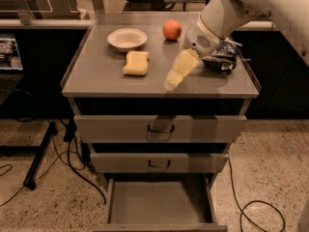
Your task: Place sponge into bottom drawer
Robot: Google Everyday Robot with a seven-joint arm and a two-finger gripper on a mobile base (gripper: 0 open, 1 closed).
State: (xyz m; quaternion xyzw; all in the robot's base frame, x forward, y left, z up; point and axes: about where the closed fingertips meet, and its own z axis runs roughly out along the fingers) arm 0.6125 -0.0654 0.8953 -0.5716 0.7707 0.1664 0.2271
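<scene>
We see the sponge (pixel 136 63) lying flat on the cabinet's surface (pixel 94 74), just in front of the white bowl (pixel 127 37) and left of the orange fruit (pixel 172 30), while the bottom drawer (pixel 159 203) stands pulled open with nothing in it. The gripper (pixel 174 79) hangs tilted over the surface to the right of the sponge, apart from it and beside a dark crumpled bag (pixel 221 61). We cannot tell whether its jaws are open or closed.
</scene>
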